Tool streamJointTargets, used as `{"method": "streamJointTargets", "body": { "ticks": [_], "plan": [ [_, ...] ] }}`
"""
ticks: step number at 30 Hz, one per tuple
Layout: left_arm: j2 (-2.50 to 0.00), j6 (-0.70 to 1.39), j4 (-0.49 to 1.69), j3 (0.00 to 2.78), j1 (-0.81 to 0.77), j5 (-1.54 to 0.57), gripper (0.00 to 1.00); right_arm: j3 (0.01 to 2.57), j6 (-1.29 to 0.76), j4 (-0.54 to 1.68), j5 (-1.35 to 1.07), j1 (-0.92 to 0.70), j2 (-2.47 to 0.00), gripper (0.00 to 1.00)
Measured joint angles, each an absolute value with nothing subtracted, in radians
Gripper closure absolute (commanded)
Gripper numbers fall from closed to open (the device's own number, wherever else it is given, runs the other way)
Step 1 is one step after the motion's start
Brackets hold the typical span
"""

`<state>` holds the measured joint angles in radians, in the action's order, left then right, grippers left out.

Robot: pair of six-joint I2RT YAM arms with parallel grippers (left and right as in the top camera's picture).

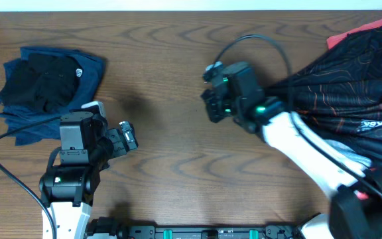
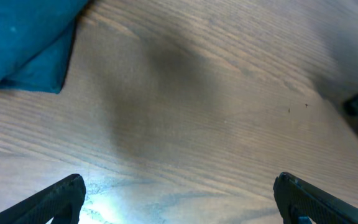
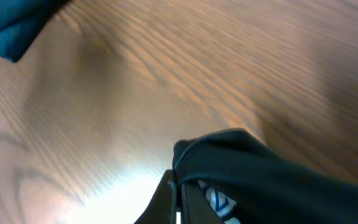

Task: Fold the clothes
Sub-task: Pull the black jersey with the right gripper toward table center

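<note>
Pointing leftward, black shirt [image 1: 350, 86] stretched sideways, pinched in right hand [image 3: 178, 186]

No text legible. White lettering [image 1: 371, 125] on black shirt [image 1: 350, 73], well behind right fingers [image 3: 166, 202]: unreadable. Round white logo [image 1: 78, 72] on folded black garment [image 1: 42, 83], apart from left fingers [image 2: 55, 196]: unreadable.

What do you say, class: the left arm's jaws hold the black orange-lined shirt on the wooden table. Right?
No. The right gripper holds the black orange-lined shirt on the wooden table; the right wrist view shows its jaws shut on the cloth.
</note>
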<state>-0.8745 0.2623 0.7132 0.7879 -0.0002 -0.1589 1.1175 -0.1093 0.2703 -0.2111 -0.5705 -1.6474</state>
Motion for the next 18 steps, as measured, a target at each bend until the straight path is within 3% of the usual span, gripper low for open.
{"method": "streamJointTargets", "body": {
  "ticks": [6,9,12,13,15,16,18],
  "plan": [
    [-0.875,0.262,0.713,0.788,0.000,-0.159,0.02,1.117,-0.186,-0.119,-0.195,-0.656,-1.789,0.98],
    [-0.875,0.262,0.713,0.788,0.000,-0.159,0.02,1.118,-0.232,-0.240,-0.190,-0.698,-1.827,0.92],
    [-0.875,0.262,0.713,0.788,0.000,-0.159,0.02,1.118,-0.258,-0.239,-0.181,-0.726,-1.848,0.71],
    [-0.875,0.262,0.714,0.788,0.000,-0.159,0.02,1.118,-0.266,-0.223,-0.175,-0.733,-1.851,0.55],
    [-0.875,0.262,0.714,0.788,0.000,-0.159,0.02,1.118,-0.260,-0.180,-0.155,-0.734,-1.851,0.08],
    [-0.875,0.262,0.714,0.788,0.000,-0.159,0.02,1.118,-0.253,-0.162,-0.149,-0.731,-1.850,0.01],
    [-0.875,0.262,0.710,0.788,0.000,-0.159,0.02,1.118,-0.244,-0.083,-0.125,-0.704,-1.839,0.01]
  ]
}}
